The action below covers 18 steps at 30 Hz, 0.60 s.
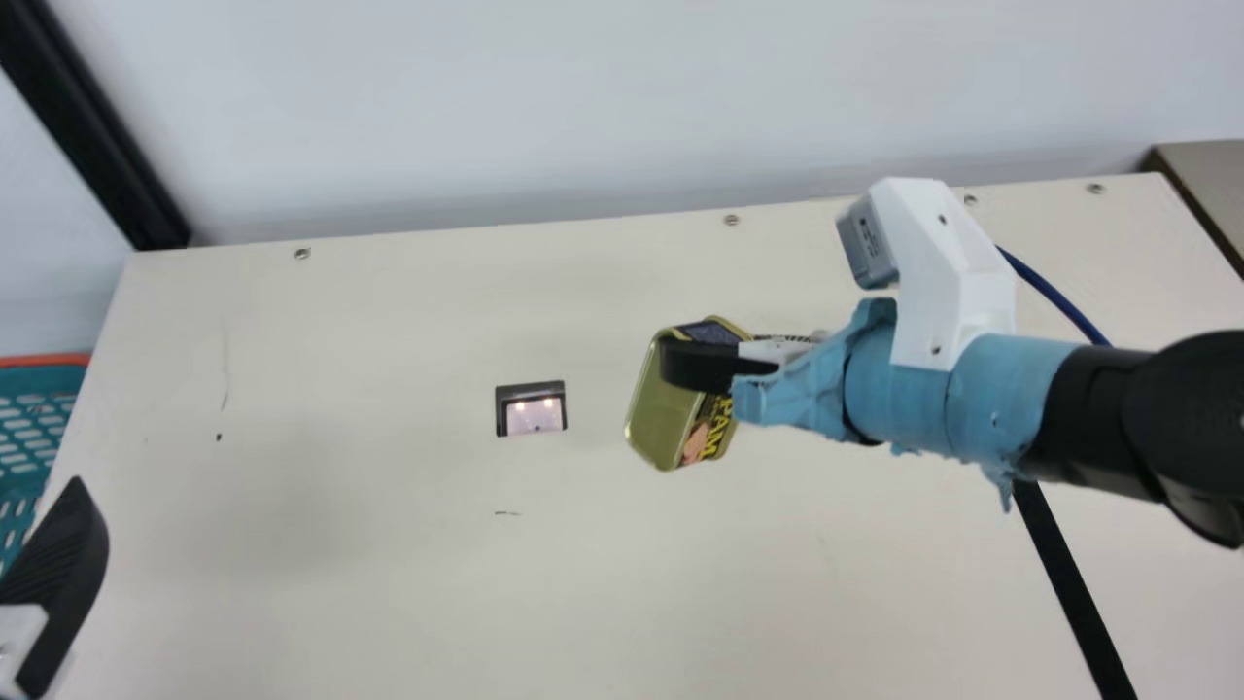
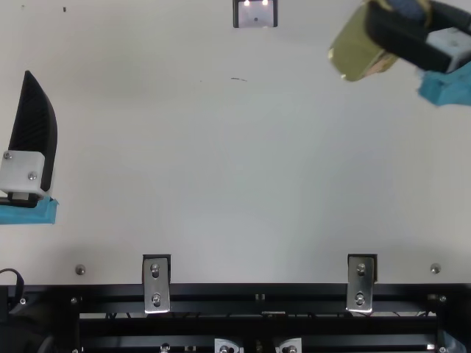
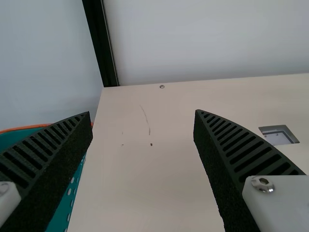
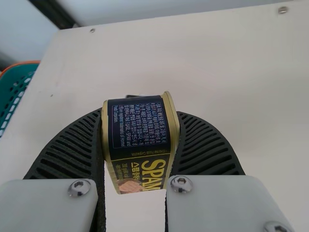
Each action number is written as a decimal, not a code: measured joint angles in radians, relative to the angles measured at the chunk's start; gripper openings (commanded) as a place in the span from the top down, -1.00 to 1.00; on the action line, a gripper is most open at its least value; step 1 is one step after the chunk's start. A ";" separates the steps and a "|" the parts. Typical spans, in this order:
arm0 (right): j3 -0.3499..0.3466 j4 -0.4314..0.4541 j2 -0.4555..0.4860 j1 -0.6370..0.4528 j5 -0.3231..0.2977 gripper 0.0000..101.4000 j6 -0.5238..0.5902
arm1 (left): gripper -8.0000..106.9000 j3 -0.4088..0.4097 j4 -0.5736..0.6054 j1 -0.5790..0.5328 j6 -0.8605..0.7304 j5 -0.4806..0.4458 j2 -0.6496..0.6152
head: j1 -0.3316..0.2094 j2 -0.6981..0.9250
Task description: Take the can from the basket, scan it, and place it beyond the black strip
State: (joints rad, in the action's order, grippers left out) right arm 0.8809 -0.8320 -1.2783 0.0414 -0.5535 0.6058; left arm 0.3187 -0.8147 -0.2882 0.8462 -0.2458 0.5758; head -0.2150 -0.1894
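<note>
My right gripper (image 1: 714, 365) is shut on a gold and dark blue can (image 1: 663, 413), tilted above the table to the right of the scanner (image 1: 532, 408). In the right wrist view the can (image 4: 140, 140) is squeezed between both fingers of the right gripper (image 4: 140, 145), its printed side showing. My left gripper (image 1: 73, 486) is at the main view's left edge, beside the basket (image 1: 39, 362); in the left wrist view the left gripper (image 3: 142, 116) stands open with nothing between its fingers. The black strip (image 1: 1074, 593) runs along the table, partly behind my right arm.
A black post (image 1: 92, 126) rises at the table's far left corner, by the pale wall. A blue cable (image 1: 1054, 292) runs behind my right arm. In the top view, metal brackets (image 2: 156, 283) sit at the near edge.
</note>
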 measured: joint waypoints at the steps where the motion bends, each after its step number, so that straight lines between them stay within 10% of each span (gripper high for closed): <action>1: 0.000 0.023 0.003 -0.018 0.001 1.00 -0.013 | -0.71 0.000 0.000 0.000 0.000 0.000 0.000 | -0.005 -0.010; 18: 0.080 0.333 0.031 -0.376 -0.063 1.00 -0.096 | -0.71 0.000 0.000 0.000 0.000 0.000 0.000 | 0.000 -0.179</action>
State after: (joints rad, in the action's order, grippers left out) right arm 0.9606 -0.4987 -1.2471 -0.3342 -0.6167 0.5099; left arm 0.3187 -0.8147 -0.2882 0.8462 -0.2458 0.5758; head -0.2150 -0.3685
